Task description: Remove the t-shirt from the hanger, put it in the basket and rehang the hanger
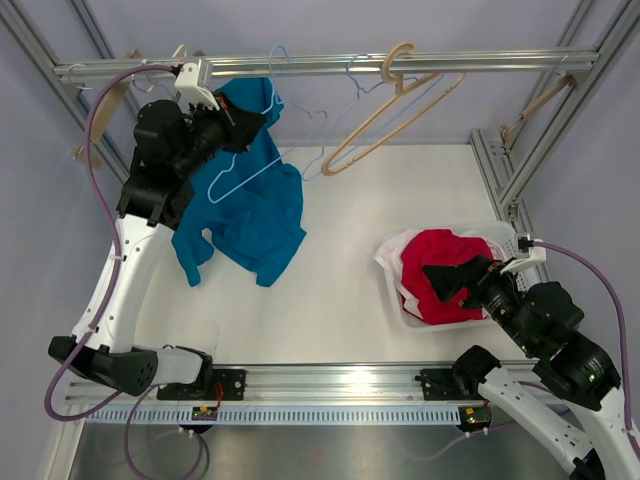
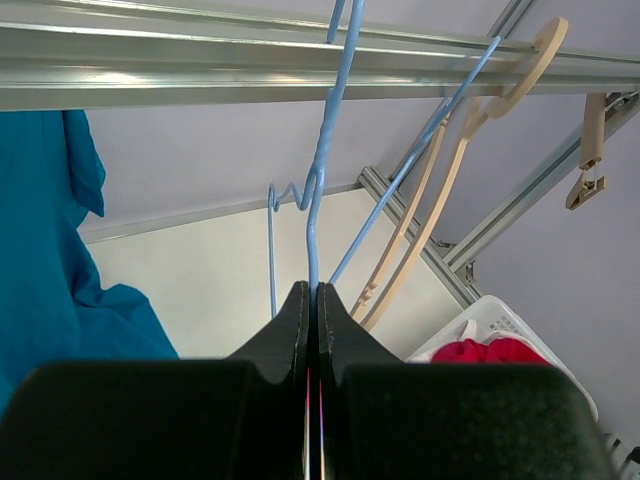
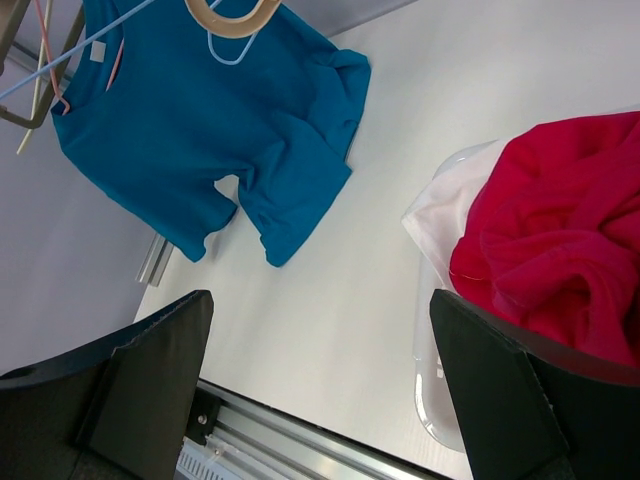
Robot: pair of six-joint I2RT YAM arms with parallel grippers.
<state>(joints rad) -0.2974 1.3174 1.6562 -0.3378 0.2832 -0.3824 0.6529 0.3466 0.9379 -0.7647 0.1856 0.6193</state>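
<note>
left gripper [image 2: 312, 300] clamped on blue hanger [image 2: 318, 190] under metal rail [image 2: 200, 60]
right gripper [image 3: 320, 345] is spread wide over the white table [image 1: 350, 290]; a teal t-shirt [image 1: 250, 210] is hung at its far left.

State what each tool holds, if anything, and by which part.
Left tool pinches the blue wire hanger on its wire below the rail; right tool holds nothing.

counted on the rail two blue wire hangers [image 2: 312, 240] and a few beige hangers [image 2: 548, 38]; counted below one teal t-shirt [image 1: 250, 215], one white basket [image 1: 500, 232], one red garment [image 1: 440, 255], two robot arms [image 1: 130, 270].
</note>
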